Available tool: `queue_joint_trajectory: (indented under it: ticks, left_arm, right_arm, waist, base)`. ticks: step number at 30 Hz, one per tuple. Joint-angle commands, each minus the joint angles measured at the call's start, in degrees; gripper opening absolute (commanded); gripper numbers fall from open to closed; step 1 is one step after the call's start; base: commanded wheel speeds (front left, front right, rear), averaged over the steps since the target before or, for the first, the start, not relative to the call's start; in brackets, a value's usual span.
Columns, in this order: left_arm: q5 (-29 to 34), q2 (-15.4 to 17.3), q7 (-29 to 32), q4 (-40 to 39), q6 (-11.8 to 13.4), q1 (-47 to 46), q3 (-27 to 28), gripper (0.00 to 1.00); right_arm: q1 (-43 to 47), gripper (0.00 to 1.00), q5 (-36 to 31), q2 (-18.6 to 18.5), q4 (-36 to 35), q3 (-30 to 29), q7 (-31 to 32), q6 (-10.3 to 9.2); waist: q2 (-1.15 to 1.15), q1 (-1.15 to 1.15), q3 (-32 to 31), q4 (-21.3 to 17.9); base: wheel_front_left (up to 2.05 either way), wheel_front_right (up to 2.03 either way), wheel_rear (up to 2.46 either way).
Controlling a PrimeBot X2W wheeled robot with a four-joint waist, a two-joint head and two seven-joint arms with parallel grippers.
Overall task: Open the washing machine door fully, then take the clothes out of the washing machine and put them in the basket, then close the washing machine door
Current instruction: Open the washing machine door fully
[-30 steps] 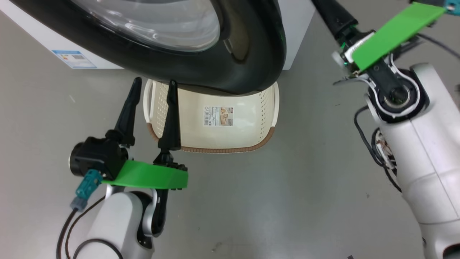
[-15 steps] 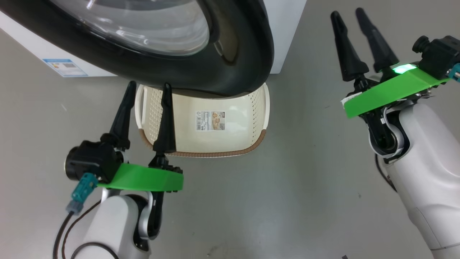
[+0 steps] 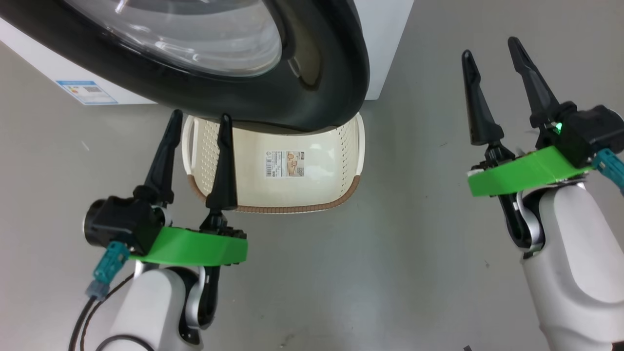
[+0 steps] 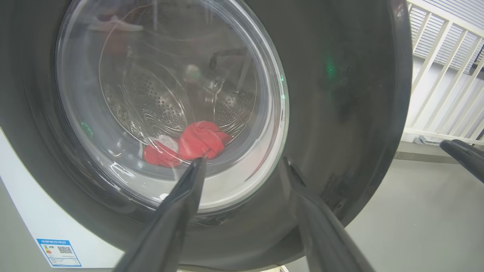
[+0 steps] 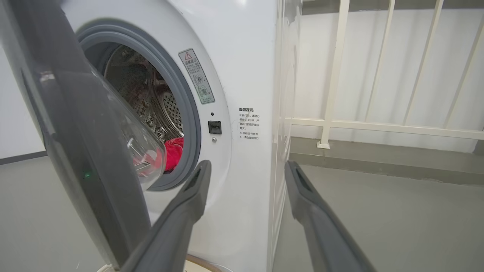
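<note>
The glossy black washing machine door (image 3: 312, 73) stands partly swung out from the white washing machine (image 5: 245, 75) and overhangs the cream basket (image 3: 312, 185) on the floor. In the drum lie the red clothes (image 5: 174, 151), which also show through the door glass as clothes (image 4: 198, 143). My left gripper (image 3: 201, 115) is open, its fingers over the basket's left end just below the door's rim. My right gripper (image 3: 490, 46) is open in free air to the right of the door, touching nothing. The wrist views show left gripper (image 4: 242, 162) and right gripper (image 5: 246, 164) with nothing between the fingers.
Bare grey floor (image 3: 370, 273) spreads in front of and to the right of the machine. A white railing (image 5: 378, 124) runs along the wall right of the washer. A blue label (image 3: 87, 91) marks the machine's lower front.
My right arm has swung down from the upper right and turned so its open fingers point up beside the door. The left gripper has barely moved. The camera shifted a little.
</note>
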Motion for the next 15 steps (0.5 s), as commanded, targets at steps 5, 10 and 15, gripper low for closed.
queue_joint_trajectory:
  ticks: [5, 10, 15]
  left_arm:
    - [1.22, 1.04, -0.45, -2.95, -0.57, 1.35, 1.94, 1.0]
    - [1.35, 1.04, -0.45, -3.39, -0.92, 2.01, 1.91, 1.0]
    - [1.85, 1.04, -0.45, -3.41, -1.17, 2.86, 1.82, 1.0]
  right_arm:
    - [4.26, 1.0, -1.79, 1.22, -5.93, -0.91, -0.35, 0.26]
    - [7.27, 1.0, -0.78, 1.26, -7.85, -0.89, -0.35, 0.26]
    - [10.3, 1.0, -2.38, 1.27, -9.15, 0.07, -0.35, 0.26]
  waist:
    - [0.0, 0.0, -0.23, 0.23]
    - [0.0, 0.0, -0.74, 0.36]
    - [0.0, 0.0, -1.57, 0.28]
  base:
    - [0.0, 0.0, 0.0]
    - [0.0, 0.0, 0.0]
    - [0.0, 0.0, 0.0]
